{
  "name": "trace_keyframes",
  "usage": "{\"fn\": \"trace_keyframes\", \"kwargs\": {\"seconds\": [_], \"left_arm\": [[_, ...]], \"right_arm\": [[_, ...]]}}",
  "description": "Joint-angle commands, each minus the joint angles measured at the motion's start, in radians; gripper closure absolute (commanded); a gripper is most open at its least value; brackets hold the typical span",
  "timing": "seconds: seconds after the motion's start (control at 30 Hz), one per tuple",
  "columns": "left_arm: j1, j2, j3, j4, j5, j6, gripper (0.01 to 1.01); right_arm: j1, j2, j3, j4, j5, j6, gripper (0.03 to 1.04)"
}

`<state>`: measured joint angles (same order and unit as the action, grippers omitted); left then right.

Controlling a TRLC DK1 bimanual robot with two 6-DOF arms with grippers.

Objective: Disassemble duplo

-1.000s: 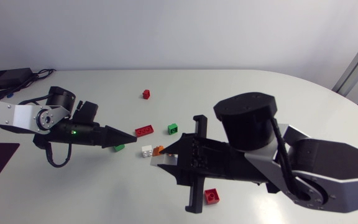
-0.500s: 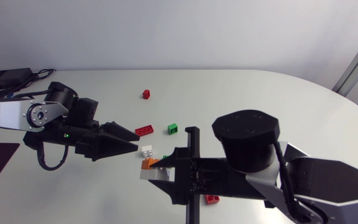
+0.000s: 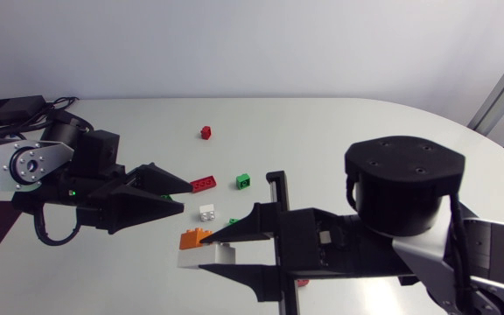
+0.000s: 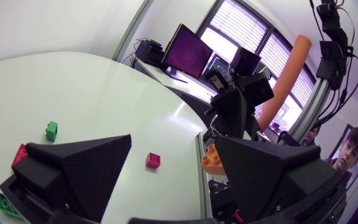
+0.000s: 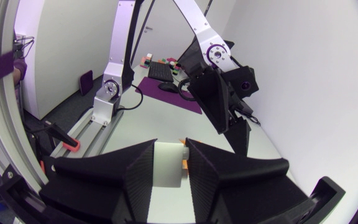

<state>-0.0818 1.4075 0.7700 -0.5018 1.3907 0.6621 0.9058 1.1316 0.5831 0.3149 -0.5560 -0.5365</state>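
The white oval table (image 3: 339, 122) carries loose bricks (image 3: 203, 184) near its middle. Above its front edge the right gripper (image 3: 210, 249) pinches the duplo stack (image 3: 205, 257). The stack's white brick lies lengthwise along that edge, pointing toward the left edge, with an orange brick (image 3: 194, 237) on its far face. The left gripper (image 3: 185, 192) is spread, just apart from the stack.

Duplo stack (image 3: 204, 256) between right tool (image 3: 215, 248) fingers, above counter (image 3: 366, 131) middle. Left tool (image 3: 187, 196) just left and behind it. Loose bricks (image 3: 206, 212) on counter between and behind both tools.
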Motion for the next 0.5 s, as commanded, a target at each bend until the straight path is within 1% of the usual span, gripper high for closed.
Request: {"fn": "trace_keyframes", "kwargs": {"seconds": [0.0,0.13,0.23,0.3,0.33,0.4,0.43,0.47], "left_arm": [[0.019,-0.010,-0.024,-0.017,0.036,0.024,0.090],[0.053,-0.022,-0.024,-0.020,0.079,0.025,0.090],[0.059,-0.025,-0.026,-0.018,0.085,0.033,0.090],[0.057,-0.025,-0.029,-0.015,0.085,0.048,0.092],[0.054,-0.027,-0.032,-0.017,0.085,0.065,0.092],[0.040,-0.047,-0.046,-0.017,0.083,0.103,0.090],[0.030,-0.062,-0.057,-0.015,0.065,0.123,0.092],[0.020,-0.074,-0.061,-0.014,0.037,0.131,0.092]], "right_arm": [[-0.025,-0.016,-0.016,0.029,-0.042,0.067,0.80],[-0.088,-0.020,0.000,0.047,-0.136,0.152,0.80],[-0.143,-0.020,0.012,0.066,-0.211,0.224,0.80],[-0.189,-0.015,0.024,0.081,-0.282,0.291,0.80],[-0.225,-0.007,0.032,0.096,-0.332,0.339,0.80],[-0.278,0.010,0.043,0.145,-0.417,0.428,0.79],[-0.308,0.022,0.049,0.170,-0.467,0.472,0.79],[-0.326,0.036,0.057,0.174,-0.506,0.494,0.79]]}}
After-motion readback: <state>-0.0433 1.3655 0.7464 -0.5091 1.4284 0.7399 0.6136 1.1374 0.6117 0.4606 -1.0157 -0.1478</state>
